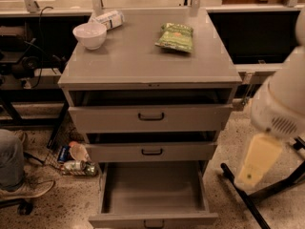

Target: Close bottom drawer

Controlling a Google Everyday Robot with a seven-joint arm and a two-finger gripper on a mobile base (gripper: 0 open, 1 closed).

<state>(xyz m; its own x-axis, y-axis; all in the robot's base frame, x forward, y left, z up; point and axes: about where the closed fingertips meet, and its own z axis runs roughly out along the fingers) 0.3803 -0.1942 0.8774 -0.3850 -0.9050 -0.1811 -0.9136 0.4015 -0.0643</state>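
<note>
My pincer (255, 163) hangs at about 4 o'clock in the view, off the cabinet's right flank and touching nothing. I cannot tell whether it is open or closed. I judge it sits low because the work is low. The bottom drawer (152, 194) lies at 8 o'clock from it, pulled far out at the view's 6 o'clock, with its narrow front panel at the lower edge. To shut it I would need to come round in front of that panel and push toward 12 o'clock. A black stand leg (240, 194) crosses the floor just below my pincer and could snag that swing. The middle drawer (151, 151) and top drawer (150, 116) stand slightly ajar above. On the table (128, 66), a white bowl (89, 35) sits at 10 o'clock and a green bag (175, 37) near 12.
</note>
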